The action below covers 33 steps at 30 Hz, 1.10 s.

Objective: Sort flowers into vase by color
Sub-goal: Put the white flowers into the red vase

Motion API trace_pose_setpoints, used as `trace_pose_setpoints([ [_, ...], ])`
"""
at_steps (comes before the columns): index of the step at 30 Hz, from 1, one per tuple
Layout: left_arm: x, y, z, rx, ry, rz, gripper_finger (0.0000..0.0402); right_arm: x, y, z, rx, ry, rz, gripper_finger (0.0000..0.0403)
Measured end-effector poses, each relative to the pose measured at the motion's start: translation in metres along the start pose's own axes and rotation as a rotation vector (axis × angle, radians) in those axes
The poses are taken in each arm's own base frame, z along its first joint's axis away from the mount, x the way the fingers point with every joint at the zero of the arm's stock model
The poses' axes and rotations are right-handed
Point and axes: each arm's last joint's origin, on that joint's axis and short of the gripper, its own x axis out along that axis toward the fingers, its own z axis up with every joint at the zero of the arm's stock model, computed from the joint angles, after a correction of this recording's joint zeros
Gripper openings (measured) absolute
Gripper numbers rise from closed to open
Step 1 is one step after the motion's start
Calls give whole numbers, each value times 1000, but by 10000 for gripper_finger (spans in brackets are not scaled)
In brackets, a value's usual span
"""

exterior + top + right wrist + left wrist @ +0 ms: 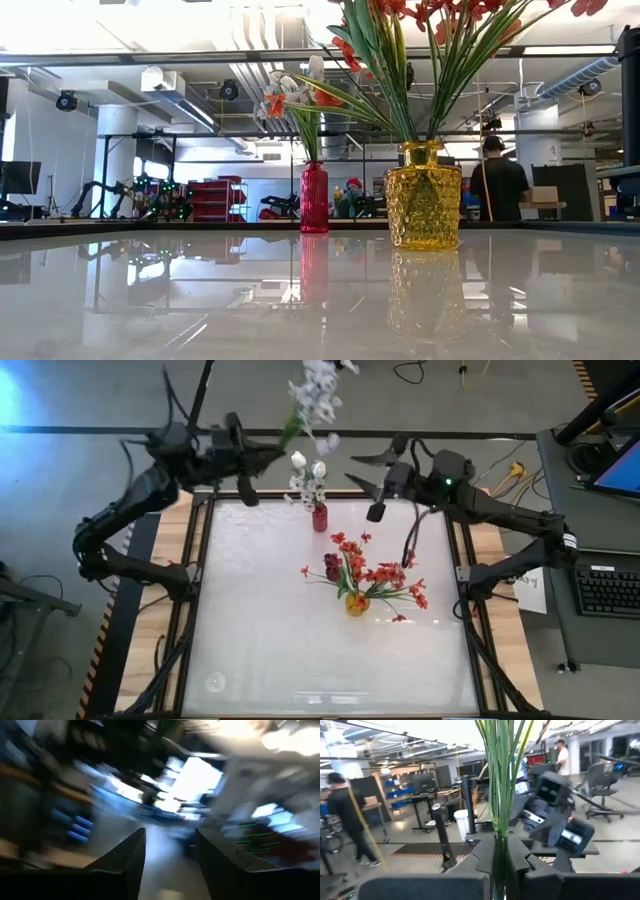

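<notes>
High view: you have red-orange flowers in the yellow vase, white tulips in the red vase, left gripper clamping a white spray, right gripper parted, empty.

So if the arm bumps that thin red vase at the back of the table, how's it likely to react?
The red vase looks tall and narrow on a small base, so it would probably tip rather than slide. The white tulips stand well above its mouth and likely make it top-heavy. The table looks glossy and mirror-like, so a low, gentle nudge might instead skid it.
</notes>
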Motion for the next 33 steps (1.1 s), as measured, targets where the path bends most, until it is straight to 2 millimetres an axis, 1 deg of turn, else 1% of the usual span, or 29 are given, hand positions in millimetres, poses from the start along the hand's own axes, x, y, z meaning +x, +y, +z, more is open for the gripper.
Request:
trace_pose_setpoints([
  [3,10,-8,-22,-25,-47,-27,0,6,-3,-8,225,-51,133,171],
  [6,18,-19,-42,-34,-103,-56,0,17,0,-16,335,-58,160,184],
  [10,26,-30,-64,-45,-150,-83,0,31,5,-25,391,-90,164,207],
  [12,28,-33,-72,-62,-157,-89,0,37,5,-24,410,-109,175,220],
  [17,32,-36,-88,-91,-149,-61,0,52,4,-19,441,-149,251,248],
  [22,38,-39,-97,-101,-122,-60,0,71,6,-20,485,-131,240,262],
  [26,43,-41,-101,-102,-117,-71,0,82,6,-21,486,-134,241,261],
  [29,46,-42,-104,-104,-107,-73,0,86,6,-21,484,-138,241,249],
  [31,46,-42,-104,-104,-106,-73,0,86,6,-21,485,-134,240,233],
  [33,46,-42,-103,-106,-109,-73,0,86,6,-20,485,-134,236,205],
])
